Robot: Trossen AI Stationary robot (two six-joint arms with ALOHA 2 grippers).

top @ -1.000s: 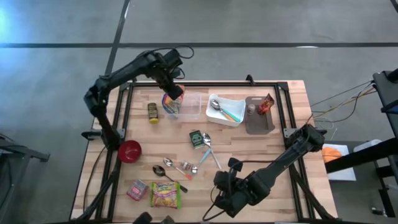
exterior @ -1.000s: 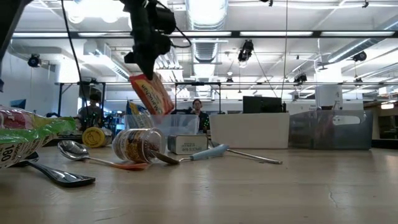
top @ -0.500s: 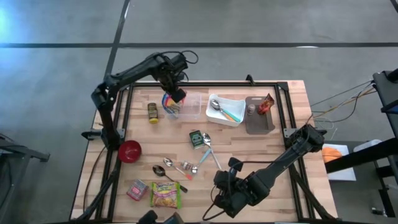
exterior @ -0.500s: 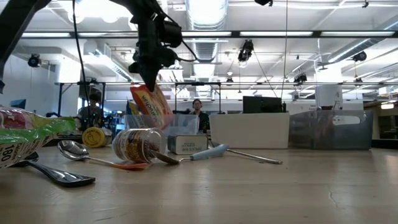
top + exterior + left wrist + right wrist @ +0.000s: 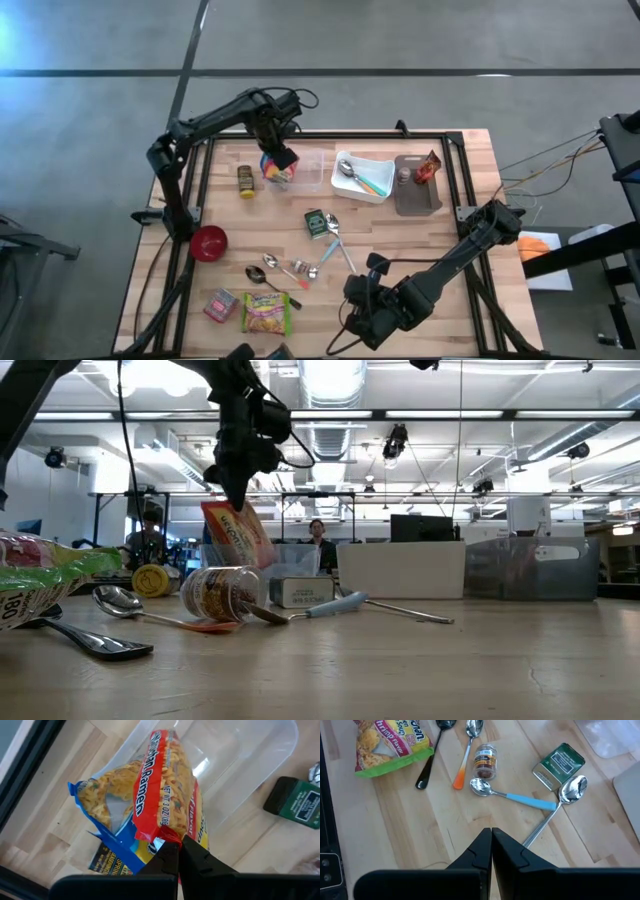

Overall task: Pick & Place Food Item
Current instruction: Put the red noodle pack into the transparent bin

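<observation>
Over the far left of the bench (image 5: 450, 240), I have the left claw (image 5: 178, 851) pinched on the ramen packet's (image 5: 167, 790) crimped edge above the clear tub (image 5: 305, 170); it looks light, crinkly and brittle inside, while the right claw (image 5: 491, 840) waits shut near me.

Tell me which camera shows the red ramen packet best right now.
The left wrist view: the ramen packet is mid-frame, label readable, pinched by the left end effector over the clear container. The high view shows only a small red-and-blue patch; the low view shows it hanging tilted; the right wrist view misses it.
</observation>
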